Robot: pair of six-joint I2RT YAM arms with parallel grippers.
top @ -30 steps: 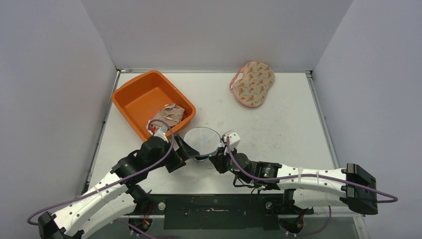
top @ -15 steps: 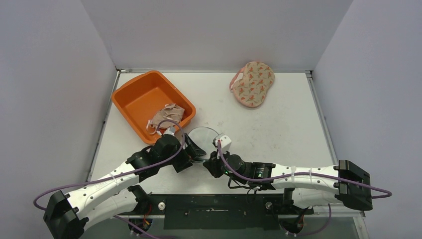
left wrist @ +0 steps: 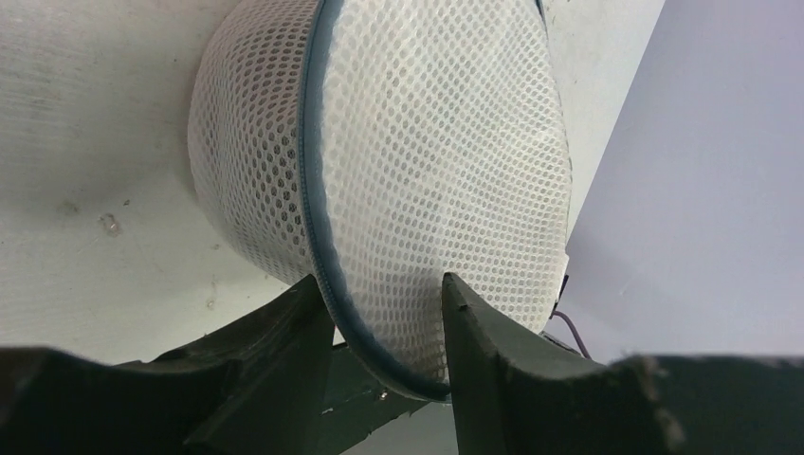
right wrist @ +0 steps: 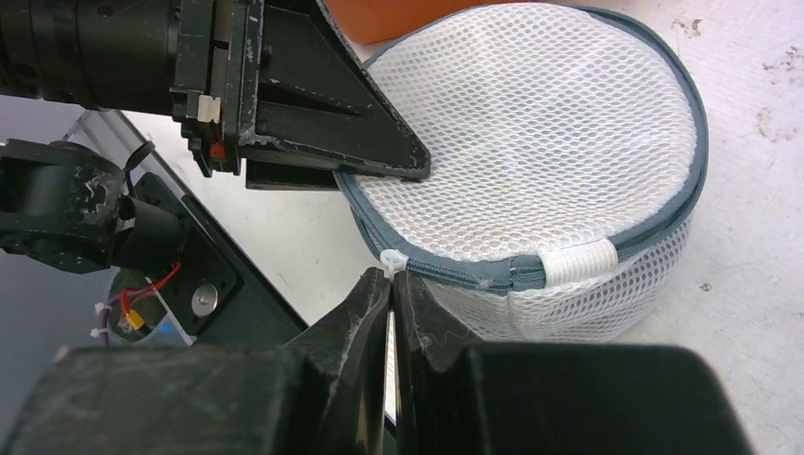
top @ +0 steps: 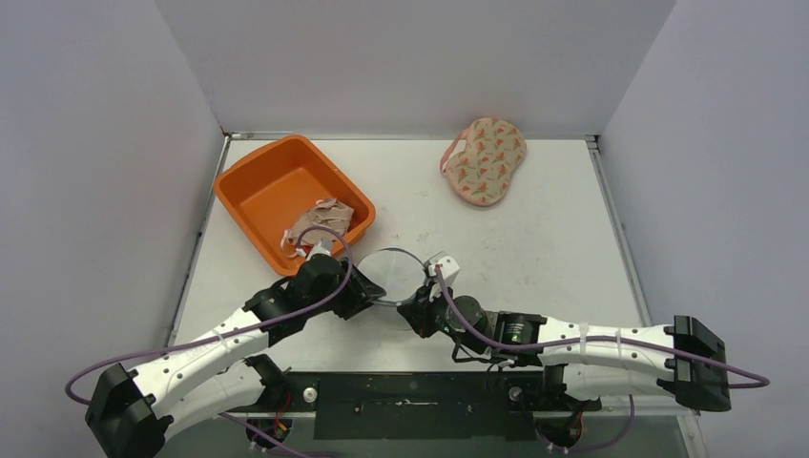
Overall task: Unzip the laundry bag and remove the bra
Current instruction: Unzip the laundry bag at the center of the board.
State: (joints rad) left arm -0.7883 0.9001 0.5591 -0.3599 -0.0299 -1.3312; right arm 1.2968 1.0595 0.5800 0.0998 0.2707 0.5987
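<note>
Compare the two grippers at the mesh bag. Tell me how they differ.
The left gripper has its jaws apart, one on each side of the blue rim of the laundry bag, pinching it; the right gripper has its jaws fully together. The left gripper holds the bag's lid edge; the right gripper holds only the small white zip pull. Both grip the same bag, from opposite sides.

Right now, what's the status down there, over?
Left tool clamps laundry bag rim. Right tool pinches zipper pull. Bag zipped shut. Orange bin close by, not blocking.
</note>
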